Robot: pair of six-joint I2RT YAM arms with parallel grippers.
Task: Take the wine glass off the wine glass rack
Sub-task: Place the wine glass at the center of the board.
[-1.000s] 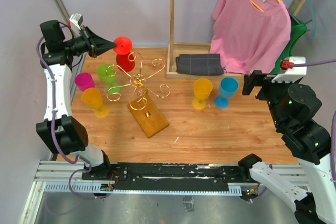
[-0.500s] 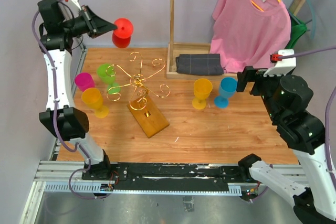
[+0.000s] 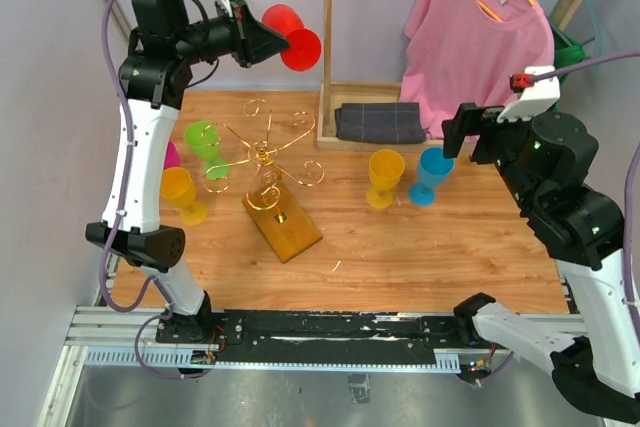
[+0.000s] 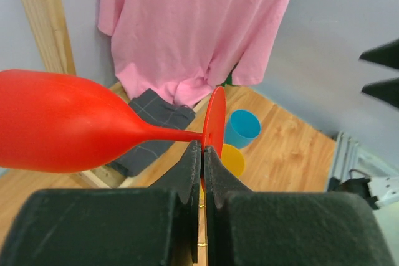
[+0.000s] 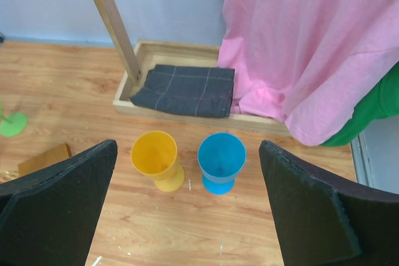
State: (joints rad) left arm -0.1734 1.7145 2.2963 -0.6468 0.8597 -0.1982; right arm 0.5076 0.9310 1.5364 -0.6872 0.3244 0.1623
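**Red glass held clear of rack**

Left gripper [image 4: 203,154] jaws clamped on foot of red wine glass [image 3: 295,37], held sideways high above and behind the wine glass rack [image 3: 265,162], not touching it. Right gripper [image 5: 187,207] jaws spread wide, empty, right of rack above yellow cup [image 5: 154,157] and blue cup [image 5: 221,160] on surface [image 3: 420,247].
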